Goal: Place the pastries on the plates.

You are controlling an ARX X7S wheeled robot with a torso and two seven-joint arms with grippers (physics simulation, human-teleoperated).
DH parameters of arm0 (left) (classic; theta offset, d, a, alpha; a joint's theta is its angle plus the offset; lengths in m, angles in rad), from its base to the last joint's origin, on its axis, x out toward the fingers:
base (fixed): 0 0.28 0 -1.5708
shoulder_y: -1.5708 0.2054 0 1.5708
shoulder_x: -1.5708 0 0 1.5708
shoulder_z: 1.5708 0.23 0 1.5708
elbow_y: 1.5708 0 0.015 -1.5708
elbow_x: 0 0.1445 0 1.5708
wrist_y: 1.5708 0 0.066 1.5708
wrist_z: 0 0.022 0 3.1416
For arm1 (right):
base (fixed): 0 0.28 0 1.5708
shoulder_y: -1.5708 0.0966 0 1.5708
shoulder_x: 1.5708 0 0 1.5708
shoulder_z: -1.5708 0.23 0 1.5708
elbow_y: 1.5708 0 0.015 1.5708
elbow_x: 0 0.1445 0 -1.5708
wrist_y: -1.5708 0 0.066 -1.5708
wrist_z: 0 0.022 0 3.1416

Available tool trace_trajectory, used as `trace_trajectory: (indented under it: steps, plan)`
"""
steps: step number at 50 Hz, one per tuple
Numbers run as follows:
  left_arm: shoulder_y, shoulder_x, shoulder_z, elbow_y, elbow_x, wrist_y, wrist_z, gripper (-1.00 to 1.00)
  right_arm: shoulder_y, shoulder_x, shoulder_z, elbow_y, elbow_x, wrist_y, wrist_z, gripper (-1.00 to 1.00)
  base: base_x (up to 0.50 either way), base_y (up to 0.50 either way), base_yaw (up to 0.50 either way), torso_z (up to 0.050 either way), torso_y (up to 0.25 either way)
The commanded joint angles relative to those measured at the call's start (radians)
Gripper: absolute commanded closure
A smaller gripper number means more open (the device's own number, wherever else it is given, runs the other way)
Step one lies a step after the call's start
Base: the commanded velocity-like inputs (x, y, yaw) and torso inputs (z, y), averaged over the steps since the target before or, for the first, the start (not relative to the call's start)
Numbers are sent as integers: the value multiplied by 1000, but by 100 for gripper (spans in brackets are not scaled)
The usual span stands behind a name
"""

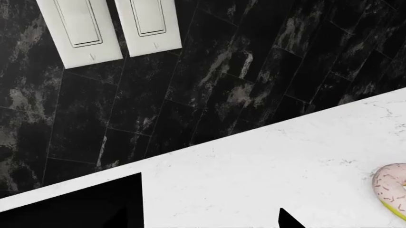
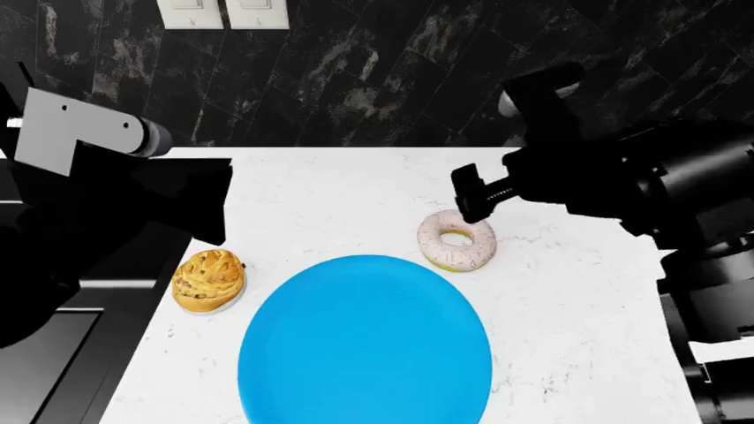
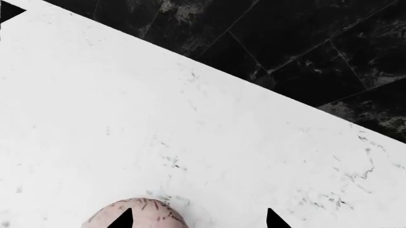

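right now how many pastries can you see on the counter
2. The doughnut lies just beyond the blue plate's far right edge, under the right gripper. The yellow bun sits off the plate's left side. The arms may hide others.

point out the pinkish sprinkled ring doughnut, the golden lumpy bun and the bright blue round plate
pinkish sprinkled ring doughnut [image 2: 457, 241], head view, on its frosted ring
golden lumpy bun [image 2: 208, 279], head view, on its top crust
bright blue round plate [image 2: 365, 344], head view, on its bare middle
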Motion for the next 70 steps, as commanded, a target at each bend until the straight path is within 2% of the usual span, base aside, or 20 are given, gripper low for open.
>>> trace_trajectory:
  steps: [1, 2, 4, 6, 12, 25, 30, 33, 35, 39, 40, 47, 56, 59, 61, 68, 70]
  plan:
    - [12, 0, 2, 4, -1, 9, -2, -100, 170, -64, -215, 263, -67, 23, -170, -100, 0, 0, 0, 0, 0]
    - [12, 4, 6, 1, 4, 11, -3, -100, 172, -63, -226, 272, -69, 22, -182, -100, 0, 0, 0, 0, 0]
    - [47, -43, -40, 16, -26, 15, 17, -100, 172, -61, -242, 291, -66, 35, -202, -100, 0, 0, 0, 0, 0]
    - [37, -42, -32, 3, -12, 20, 23, -100, 180, -78, -223, 345, -68, 31, -191, -100, 0, 0, 0, 0, 0]
    - [26, -17, -9, 3, -5, 16, 4, -100, 191, -125, -313, 453, -92, -16, -292, -100, 0, 0, 0, 0, 0]
    - [36, -26, -6, 0, 3, 27, 9, -100, 159, -143, -413, 478, -86, 16, -401, -100, 0, 0, 0, 0, 0]
    - [40, -29, -13, 3, 0, 31, 6, -100, 153, -198, -438, 653, -115, -77, -450, -100, 0, 0, 0, 0, 0]
    - [64, -63, -44, 15, -21, 32, 17, -100, 169, -250, -441, 801, -129, -150, -493, -100, 0, 0, 3, 0, 0]
    - [54, -41, -21, 5, -1, 37, 10, -100, 180, -285, -442, 906, -143, -206, -514, -100, 0, 0, 6, 0, 0]
    - [61, -53, -31, 12, -12, 34, 10, -100, 170, -301, -436, 942, -161, -223, -537, -100, 3, 0, 8, 0, 0]
    - [64, -55, -32, 11, -10, 38, 15, -100, 166, -302, -433, 942, -163, -225, -538, 100, 0, 0, 10, 0, 0]
    - [36, -11, 16, -6, 23, 40, -3, -100, 169, -297, -387, 944, -182, -239, -509, 100, 3, 0, 5, 0, 0]
    - [34, -14, 19, -9, 24, 43, 1, -100, 206, -281, -351, 911, -195, -238, -498, 100, 5, 0, 4, 0, 0]
    - [44, -31, 4, -2, 12, 43, 6, -100, 213, -244, -332, 810, -176, -190, -472, 100, 4, 0, 2, 0, 0]
    - [32, -13, 21, -10, 24, 44, -2, -100, 217, -210, -306, 714, -155, -144, -437, 100, 0, 0, 0, 0, 0]
    - [56, -55, -21, 7, -9, 45, 12, -100, 244, -95, -205, 352, -75, 17, -338, 100, 0, 0, 0, 0, 0]
    - [41, -33, 0, 0, 4, 44, 2, -100, 252, -84, -186, 317, -62, 50, -323, 100, 0, 0, 0, 0, 0]
